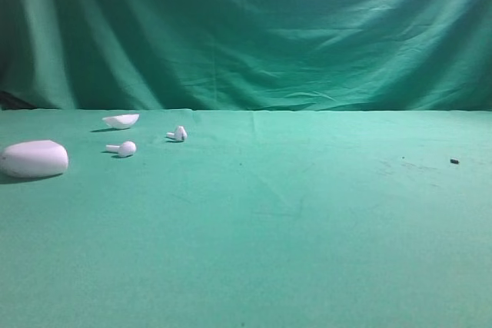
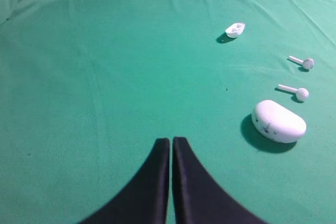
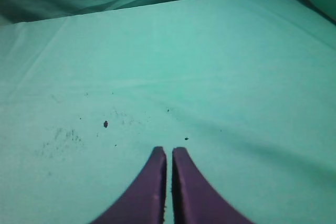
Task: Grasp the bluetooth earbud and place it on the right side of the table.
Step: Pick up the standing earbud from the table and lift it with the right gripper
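Observation:
Two small white bluetooth earbuds lie on the left part of the green table (image 1: 292, 228). One earbud (image 1: 123, 148) is near the case, the other earbud (image 1: 177, 134) a little further right. Both show in the left wrist view, the first (image 2: 300, 94) and the second (image 2: 306, 63), far right of my left gripper (image 2: 171, 142). That gripper is shut and empty above bare cloth. My right gripper (image 3: 169, 153) is shut and empty over bare cloth with dark specks. Neither gripper shows in the exterior view.
A big white pebble-shaped case (image 1: 34, 159) lies at the far left, also in the left wrist view (image 2: 278, 121). A white shallow shell (image 1: 121, 120) lies behind the earbuds. A tiny dark speck (image 1: 454, 161) sits at the right. A green curtain (image 1: 254, 28) hangs behind.

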Available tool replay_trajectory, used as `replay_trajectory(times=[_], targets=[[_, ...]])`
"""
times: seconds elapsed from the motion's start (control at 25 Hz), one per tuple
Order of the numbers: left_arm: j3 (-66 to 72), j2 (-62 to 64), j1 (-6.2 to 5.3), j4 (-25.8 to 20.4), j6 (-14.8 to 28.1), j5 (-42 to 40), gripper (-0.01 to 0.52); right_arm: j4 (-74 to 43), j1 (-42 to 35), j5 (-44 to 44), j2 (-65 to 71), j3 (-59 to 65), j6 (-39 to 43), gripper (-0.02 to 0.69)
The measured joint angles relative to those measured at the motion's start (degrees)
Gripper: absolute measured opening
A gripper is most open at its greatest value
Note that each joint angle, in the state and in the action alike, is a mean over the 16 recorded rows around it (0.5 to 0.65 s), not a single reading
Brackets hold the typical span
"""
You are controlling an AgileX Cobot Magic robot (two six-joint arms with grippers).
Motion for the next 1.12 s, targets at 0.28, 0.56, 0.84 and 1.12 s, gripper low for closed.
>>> replay_trajectory(times=[0.28,0.56,0.84,1.12], targets=[[0.00,0.00,0.00,0.00,0.00,0.00,0.000,0.00,0.00,0.00,0.00,0.00,0.00,0.000],[0.00,0.00,0.00,0.00,0.00,0.00,0.000,0.05,0.00,-0.26,0.00,0.03,0.04,0.000],[0.00,0.00,0.00,0.00,0.00,0.00,0.000,3.35,0.00,-6.89,0.00,0.11,0.26,0.000],[0.00,0.00,0.00,0.00,0.00,0.00,0.000,7.45,0.00,-16.01,1.12,-1.65,0.48,0.000]])
